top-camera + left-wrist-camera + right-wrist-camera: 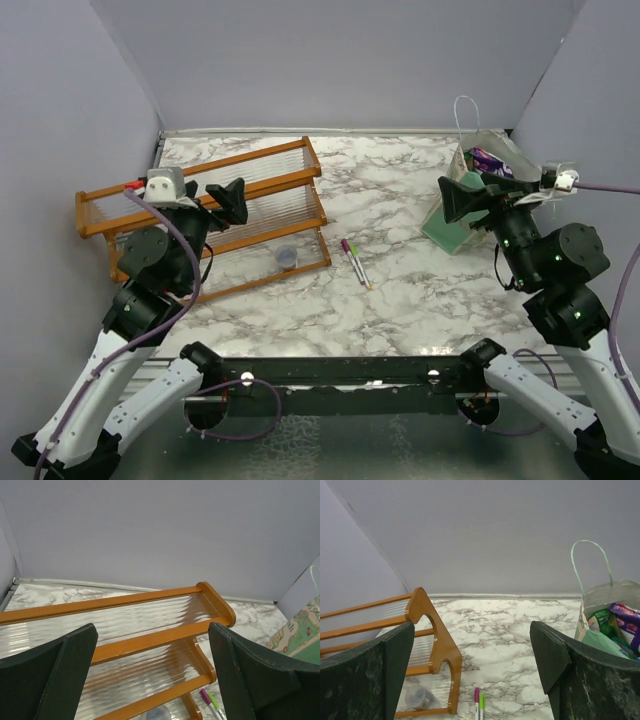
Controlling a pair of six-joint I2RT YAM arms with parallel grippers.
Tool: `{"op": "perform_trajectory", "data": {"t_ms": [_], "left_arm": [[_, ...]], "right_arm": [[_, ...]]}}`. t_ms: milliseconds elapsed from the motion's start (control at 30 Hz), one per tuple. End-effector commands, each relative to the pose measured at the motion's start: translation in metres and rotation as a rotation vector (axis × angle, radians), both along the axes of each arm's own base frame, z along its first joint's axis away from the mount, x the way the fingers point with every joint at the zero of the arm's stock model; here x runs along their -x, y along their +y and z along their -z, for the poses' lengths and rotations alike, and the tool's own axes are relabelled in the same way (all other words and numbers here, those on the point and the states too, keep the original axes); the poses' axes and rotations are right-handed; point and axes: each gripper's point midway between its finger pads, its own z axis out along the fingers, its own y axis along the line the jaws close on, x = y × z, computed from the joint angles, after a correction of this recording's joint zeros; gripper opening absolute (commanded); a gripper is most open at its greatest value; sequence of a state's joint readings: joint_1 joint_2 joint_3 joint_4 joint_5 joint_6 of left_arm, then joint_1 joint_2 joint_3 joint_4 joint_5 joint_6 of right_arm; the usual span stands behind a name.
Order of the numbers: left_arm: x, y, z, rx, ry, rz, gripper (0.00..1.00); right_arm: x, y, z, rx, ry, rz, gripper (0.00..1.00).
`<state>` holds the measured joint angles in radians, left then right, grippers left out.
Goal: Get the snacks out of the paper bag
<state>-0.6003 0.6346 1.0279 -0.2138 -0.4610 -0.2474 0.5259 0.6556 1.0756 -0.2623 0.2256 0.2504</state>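
Upper right of the overhead view: paper bag (438,232) stands upright on the marble table (400,300), mouth up, snacks (490,160) showing inside, a purple packet on top. Right gripper (447,200) hangs just in front of the bag's near side, jaws spread, nothing between them. Left gripper (235,200) sits over the orange rack (200,175) at middle left, also spread and empty, well apart from the bag. Two marker pens (353,260) lie mid-table between rack and bag. No packet seen on the table. Left wrist view: left gripper (152,630) wide apart, holding nothing, looking across the rack (150,600); a corner of the bag (300,635) shows at the right edge, pens (212,702) at the bottom. Right wrist view: right gripper (472,630) wide apart, holding nothing; bag (605,595) at right edge with its string handle (590,560) standing up, purple and green snacks (627,620) packed inside the mouth. Judgement: nothing removed yet; every visible packet remains to be taken out. Right arm is the nearer one; it has yet to reach over the rim into the mouth.
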Motion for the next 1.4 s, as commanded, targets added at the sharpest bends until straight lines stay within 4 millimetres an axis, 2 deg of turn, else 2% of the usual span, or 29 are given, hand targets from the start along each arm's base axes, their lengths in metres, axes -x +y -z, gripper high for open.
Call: {"op": "perform_trajectory", "data": {"t_ms": [0, 167, 433, 700, 900, 1000, 1100, 1200, 1367], "left_arm": [[-0.016, -0.013, -0.007, -0.015, -0.070, 0.062, 0.97], [-0.030, -0.020, 0.001, -0.047, -0.094, 0.101, 0.98], [-0.035, -0.033, -0.002, -0.080, -0.157, 0.182, 0.99], [-0.031, -0.047, -0.010, -0.087, -0.220, 0.260, 0.99], [-0.027, -0.052, -0.014, -0.085, -0.249, 0.294, 0.99], [-0.026, -0.054, -0.015, -0.082, -0.255, 0.301, 0.99], [-0.025, -0.057, -0.015, -0.081, -0.259, 0.311, 0.99], [-0.024, -0.058, -0.016, -0.074, -0.265, 0.314, 0.99], [-0.023, -0.058, -0.016, -0.070, -0.269, 0.315, 0.99]], "right_arm": [[-0.014, -0.011, 0.012, -0.046, 0.063, 0.117, 0.99], [-0.025, -0.014, 0.023, -0.075, 0.126, 0.192, 0.99], [-0.037, -0.018, 0.042, -0.040, 0.196, 0.280, 0.99], [-0.043, -0.026, 0.054, 0.145, 0.240, 0.345, 0.99], [-0.058, -0.040, 0.055, 0.243, 0.333, 0.503, 0.99], [-0.076, -0.037, 0.043, 0.317, 0.270, 0.531, 0.99], [-0.097, -0.038, 0.032, 0.318, 0.249, 0.544, 0.99], [-0.132, -0.044, 0.035, 0.299, 0.310, 0.522, 0.99], [-0.178, -0.047, 0.039, 0.269, 0.340, 0.486, 0.99]]}}
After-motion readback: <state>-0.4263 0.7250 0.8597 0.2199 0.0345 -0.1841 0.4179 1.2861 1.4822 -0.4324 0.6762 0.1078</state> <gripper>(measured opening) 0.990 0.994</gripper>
